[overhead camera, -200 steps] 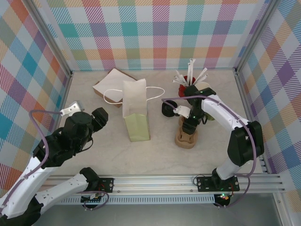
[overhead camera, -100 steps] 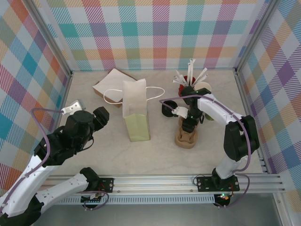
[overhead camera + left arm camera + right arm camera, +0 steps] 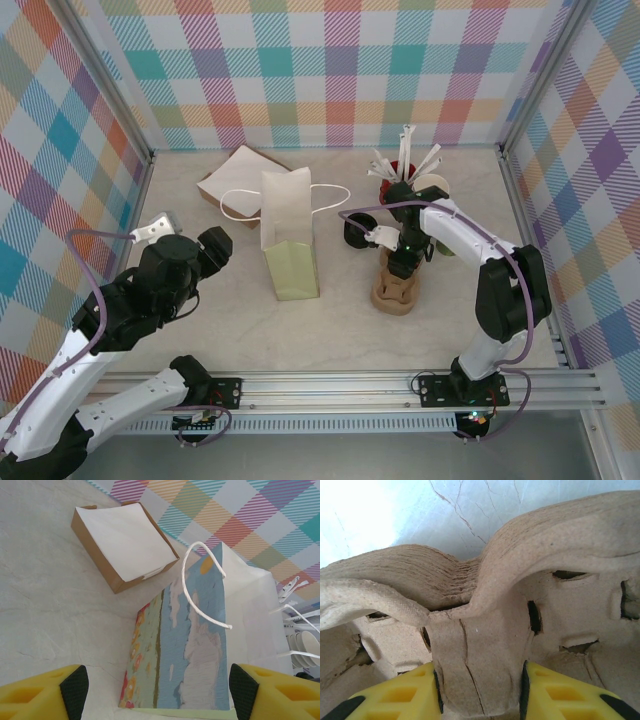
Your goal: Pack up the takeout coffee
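**Overhead view.** The right tool [image 3: 402, 262] is lowered onto the stack of pulp cup carriers [image 3: 397, 288], presumably to free one before any cup goes in. The takeout coffee cup [image 3: 432, 184] (apparently the cream rim just beside the red cup of straws [image 3: 398, 170]) stands untouched at the back right. The left tool [image 3: 214, 246] hangs released, facing the paper bag [image 3: 290, 250], likely to steady it.

**Right wrist view.** Only here is the grip clear: yellow fingers [image 3: 410, 692] are clenched on either side of a carrier's central ridge.

**Left wrist view.** This adds the bag's painted side and a box of napkins [image 3: 125, 545].
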Controlling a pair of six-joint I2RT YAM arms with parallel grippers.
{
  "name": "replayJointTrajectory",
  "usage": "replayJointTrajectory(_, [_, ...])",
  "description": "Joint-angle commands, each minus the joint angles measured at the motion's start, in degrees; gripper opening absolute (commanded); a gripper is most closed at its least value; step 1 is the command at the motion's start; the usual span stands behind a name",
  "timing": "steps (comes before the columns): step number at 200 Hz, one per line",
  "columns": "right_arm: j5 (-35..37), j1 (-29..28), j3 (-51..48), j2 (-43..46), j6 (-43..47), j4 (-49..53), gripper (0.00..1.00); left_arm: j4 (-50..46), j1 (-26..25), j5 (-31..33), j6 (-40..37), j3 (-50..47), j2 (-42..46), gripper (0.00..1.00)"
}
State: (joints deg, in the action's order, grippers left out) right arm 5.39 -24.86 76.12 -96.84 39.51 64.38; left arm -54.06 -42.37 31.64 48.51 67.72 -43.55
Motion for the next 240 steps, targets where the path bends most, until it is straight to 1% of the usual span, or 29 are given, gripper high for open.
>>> replayJointTrajectory(1, [-0.68,-0.45,2.06,1.51,0.05,1.66,0.40,-0.34,-0.75,0.96,-0.95,1.19,-0.13,0.76])
replayJointTrajectory(112, [0.15,-0.71,1.34,4.10,-0.24,2.54,0.41,-0.01,-0.76,0.20,-0.70,0.48,-0.14,0.77])
replayJointTrajectory(240, [-2.03,-2.03,-0.27,1.07,-1.14,1.83,0.46,-0.17,-0.75,0.35,-0.70,0.13,0.13,0.77])
